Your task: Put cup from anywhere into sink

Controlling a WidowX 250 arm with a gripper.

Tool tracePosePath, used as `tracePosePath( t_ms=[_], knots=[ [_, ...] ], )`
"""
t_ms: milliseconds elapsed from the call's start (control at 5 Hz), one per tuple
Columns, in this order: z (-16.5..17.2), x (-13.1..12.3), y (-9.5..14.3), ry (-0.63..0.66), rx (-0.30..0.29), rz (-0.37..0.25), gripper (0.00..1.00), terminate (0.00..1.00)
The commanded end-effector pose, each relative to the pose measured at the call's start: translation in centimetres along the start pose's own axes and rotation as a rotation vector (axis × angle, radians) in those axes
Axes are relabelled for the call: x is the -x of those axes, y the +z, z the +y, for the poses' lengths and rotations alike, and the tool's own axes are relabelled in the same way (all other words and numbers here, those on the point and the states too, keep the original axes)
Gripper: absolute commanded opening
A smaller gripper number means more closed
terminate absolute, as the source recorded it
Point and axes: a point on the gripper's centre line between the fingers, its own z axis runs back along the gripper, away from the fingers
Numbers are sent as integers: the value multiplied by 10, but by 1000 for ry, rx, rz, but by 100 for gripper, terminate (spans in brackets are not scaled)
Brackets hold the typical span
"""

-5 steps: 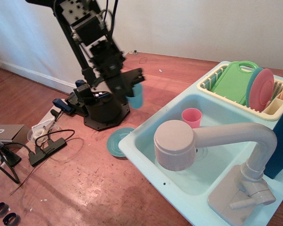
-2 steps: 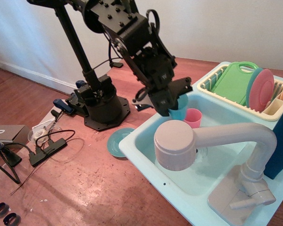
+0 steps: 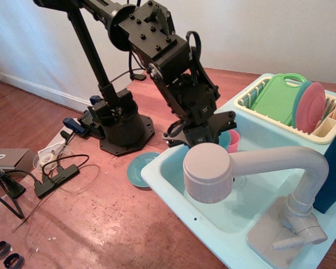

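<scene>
The teal-blue cup point(image 3: 224, 139) shows only as a small patch behind my gripper point(image 3: 213, 133), low inside the pale aqua sink point(image 3: 252, 202), right next to the pink cup point(image 3: 233, 140). My black gripper hangs over the basin's back left part with its fingers spread wide open; the teal cup is released. The big grey-beige faucet point(image 3: 208, 172) head hides the lower part of the cup and the basin floor beneath it.
A flat teal saucer point(image 3: 139, 168) lies on the wooden floor left of the sink. The cream dish rack point(image 3: 325, 130) with a green board point(image 3: 278, 96) and a pink plate point(image 3: 311, 106) stands at the sink's back right. The arm's black base point(image 3: 120, 130) and cables point(image 3: 56, 171) are at the left.
My gripper has carried the teal cup from above the floor by the base rightward over the sink rim and lowered it into the basin beside the pink cup.
</scene>
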Motion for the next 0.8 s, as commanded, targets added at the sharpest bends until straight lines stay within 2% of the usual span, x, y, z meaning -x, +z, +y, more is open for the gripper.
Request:
tracePosePath(
  t_ms=[0,200,400,600],
  knots=[
    [7,12,7,34,-18,-37,100,0],
    [12,26,20,39,-35,-20,100,0],
    [18,56,56,67,-88,21,100,0],
    [19,73,93,104,-147,71,100,100]
  ],
)
